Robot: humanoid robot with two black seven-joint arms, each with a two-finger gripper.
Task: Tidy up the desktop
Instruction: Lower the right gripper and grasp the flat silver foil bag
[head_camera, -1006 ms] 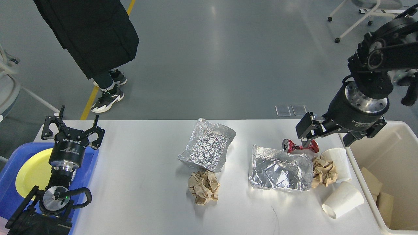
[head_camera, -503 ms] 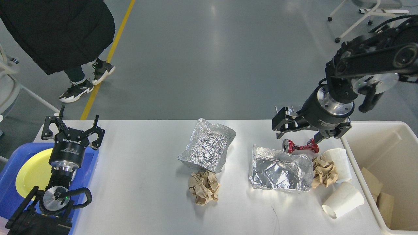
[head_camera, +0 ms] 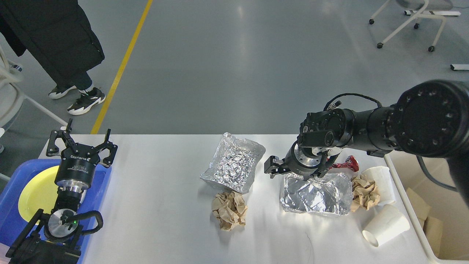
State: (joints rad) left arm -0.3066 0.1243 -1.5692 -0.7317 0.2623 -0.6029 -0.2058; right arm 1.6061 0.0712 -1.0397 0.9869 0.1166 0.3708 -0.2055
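Note:
The white desktop (head_camera: 157,205) holds two crumpled foil trays (head_camera: 232,167) (head_camera: 315,192). A brown paper ball (head_camera: 229,209) lies in front of the left tray, and a second brown paper ball (head_camera: 364,192) lies beside the right one. A crushed red can (head_camera: 347,163) and two white paper cups (head_camera: 381,179) (head_camera: 386,224) sit at the right. My right gripper (head_camera: 297,171) hangs open, pointing down over the back left edge of the right foil tray, with nothing held. My left gripper (head_camera: 81,143) stands open and empty above the blue tray.
A blue tray (head_camera: 9,194) with a yellow plate (head_camera: 36,192) sits at the table's left end. A cream bin (head_camera: 439,176) with cardboard scraps stands off the right end. A person in a black coat (head_camera: 51,40) stands on the floor at far left. A white chair base (head_camera: 414,22) is at far right.
My right arm swung left and down, from above the red can to the back left edge of the right foil tray. The person walked further left. My left arm stayed still.

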